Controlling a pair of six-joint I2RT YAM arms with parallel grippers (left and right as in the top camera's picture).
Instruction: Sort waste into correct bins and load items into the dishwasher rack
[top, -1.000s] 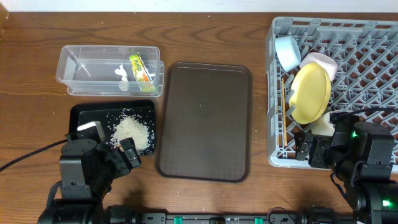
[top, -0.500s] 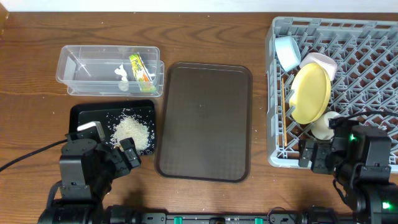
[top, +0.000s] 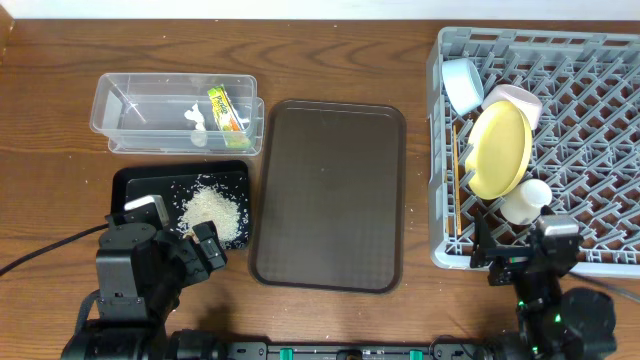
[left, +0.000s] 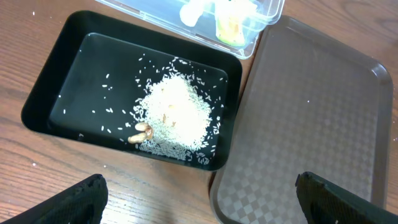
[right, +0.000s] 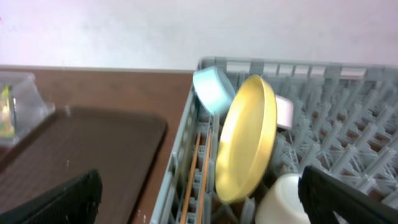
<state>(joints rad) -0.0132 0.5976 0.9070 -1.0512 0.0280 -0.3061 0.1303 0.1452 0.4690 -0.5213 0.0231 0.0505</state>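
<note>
The left jaws and right jaws stand wide apart. Rice scraps (left: 174, 118) lie in the black tray (left: 93, 74), with the wrapper (top: 227, 108) and tissue (top: 197, 128) in the clear tub (top: 140, 105). The yellow plate (top: 498, 150), blue bowl (top: 462, 82), white bowl (top: 515, 100), cup (top: 525, 200) and chopsticks (top: 456, 175) sit in the rack (top: 600, 90).

We see the waste in its bins and the dishes in the rack.
The green-and-orange wrapper (top: 226, 108) and the tissue (top: 196, 125) lie in the clear tub (top: 110, 100), and the rice (top: 212, 210) is heaped in the black tray (top: 130, 185). In the grey rack (top: 600, 120) the yellow plate (top: 498, 150) stands on edge. The blue bowl (top: 462, 84) and white bowl (top: 516, 103) are beyond it, the pale cup (top: 525, 200) is beside it, and the chopsticks (top: 456, 180) lie along the left wall.
</note>
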